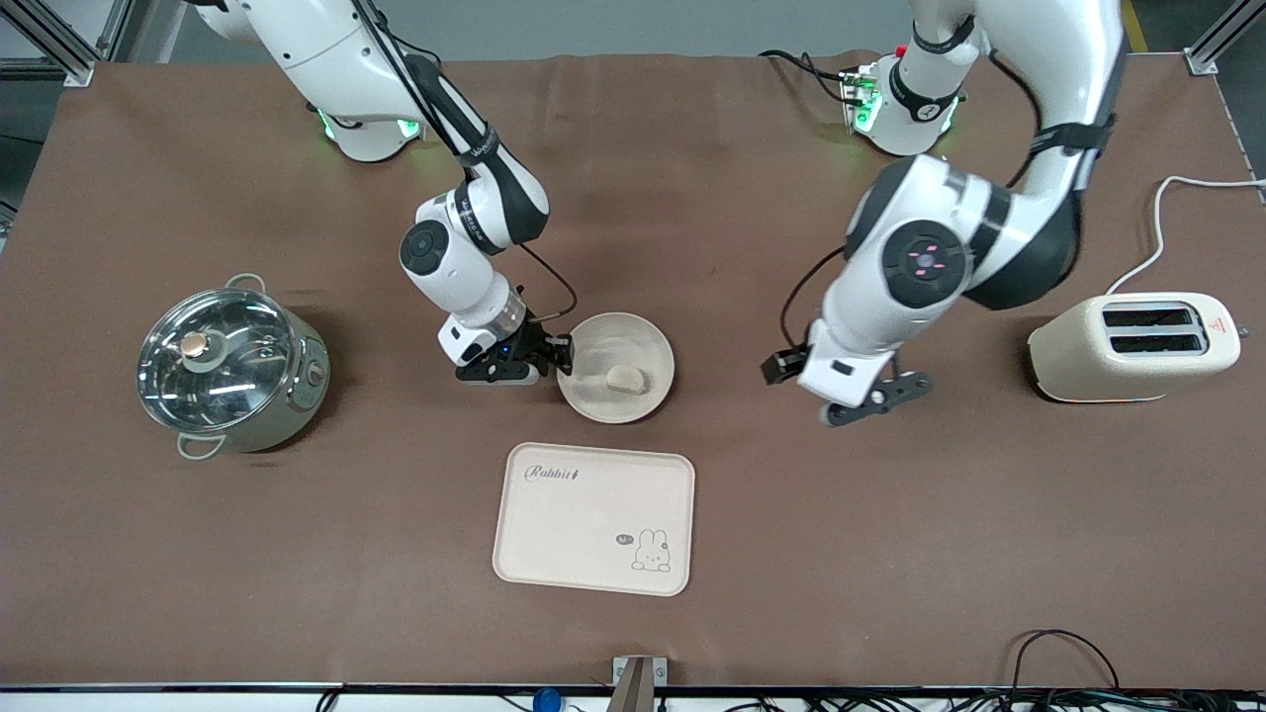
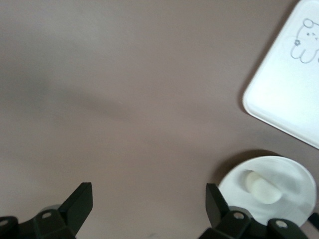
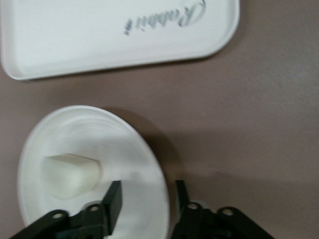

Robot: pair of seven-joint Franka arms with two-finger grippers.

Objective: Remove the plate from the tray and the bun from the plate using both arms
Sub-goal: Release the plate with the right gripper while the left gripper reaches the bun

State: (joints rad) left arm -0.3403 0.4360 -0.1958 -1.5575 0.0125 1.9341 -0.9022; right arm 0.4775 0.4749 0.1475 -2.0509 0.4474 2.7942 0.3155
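Sitting mid-frame on bare table: plate (image 1: 615,367) holding bun (image 1: 625,378), its rim straddled by parted, unclenched right gripper (image 1: 556,358), with tray (image 1: 594,518) edge just below, and left gripper (image 1: 878,399) hanging spread wide and empty over open cloth at center-right.

A round plate (image 1: 615,367) sits mid-table, its rim straddled by the parted fingers of the right gripper (image 1: 554,358), which blocks the side toward the right arm's end. A bun (image 1: 625,378) lies inside the plate. Toward the left arm's end of the plate is bare brown table (image 1: 732,297); the left gripper (image 1: 875,399) hangs open above it, well apart from the plate. A tray (image 1: 593,517) lies nearer the camera than the plate, leaving a narrow strip between them.
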